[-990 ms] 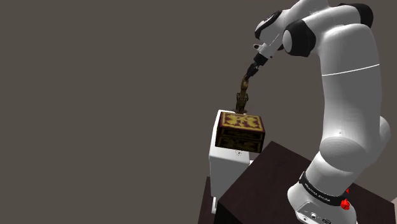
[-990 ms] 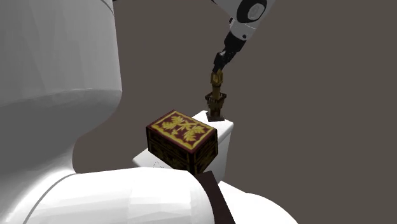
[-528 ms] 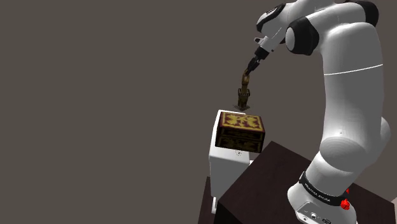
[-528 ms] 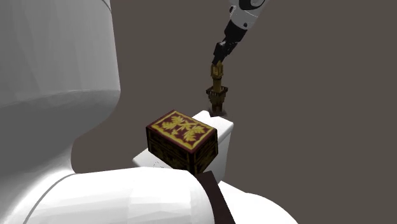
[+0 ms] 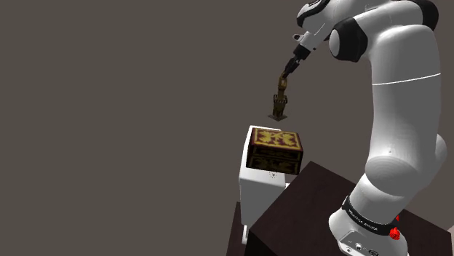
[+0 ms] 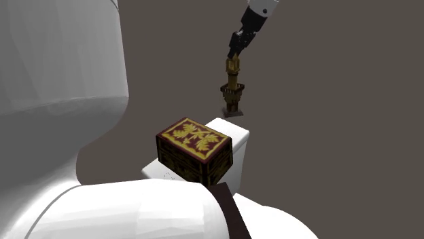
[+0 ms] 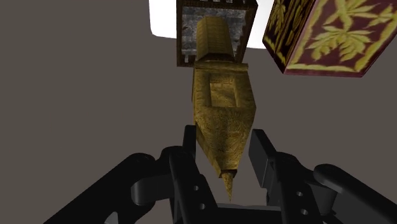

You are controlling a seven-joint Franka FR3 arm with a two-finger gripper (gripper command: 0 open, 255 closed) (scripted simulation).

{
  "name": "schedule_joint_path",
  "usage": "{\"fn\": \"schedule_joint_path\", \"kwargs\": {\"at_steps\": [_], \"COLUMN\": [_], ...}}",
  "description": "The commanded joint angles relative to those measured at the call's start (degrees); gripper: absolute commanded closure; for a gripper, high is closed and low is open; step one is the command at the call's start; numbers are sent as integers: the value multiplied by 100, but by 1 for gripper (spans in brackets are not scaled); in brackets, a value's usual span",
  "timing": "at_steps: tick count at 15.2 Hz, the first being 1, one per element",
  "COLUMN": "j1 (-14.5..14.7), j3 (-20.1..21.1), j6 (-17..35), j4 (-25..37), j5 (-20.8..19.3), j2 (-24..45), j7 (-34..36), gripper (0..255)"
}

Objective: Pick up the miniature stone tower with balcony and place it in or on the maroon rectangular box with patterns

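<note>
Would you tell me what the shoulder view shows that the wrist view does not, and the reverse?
The shoulder view adds the white arm, its dark stand, the front of the white block under the box, and the air beneath the base of the tower. The wrist view adds the fingers clasping the tower's pointed top, and its grey-floored square balcony seen from above. Both show the gripper holding the tower, with the patterned box beside it.
</note>
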Motion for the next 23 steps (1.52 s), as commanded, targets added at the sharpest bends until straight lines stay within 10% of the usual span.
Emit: {"fn": "schedule_joint_path", "kwargs": {"at_steps": [1,14,23], "j1": [-14,-284,1355], "j3": [-12,-23,-207], "j6": [-115,-912,-126], "j4": [124,1109,-1065], "j5": [-29,-49,-1769], "j2": [-27,13,-2551], "j7": [81,523,1453], "gripper": [255,255,255]}}
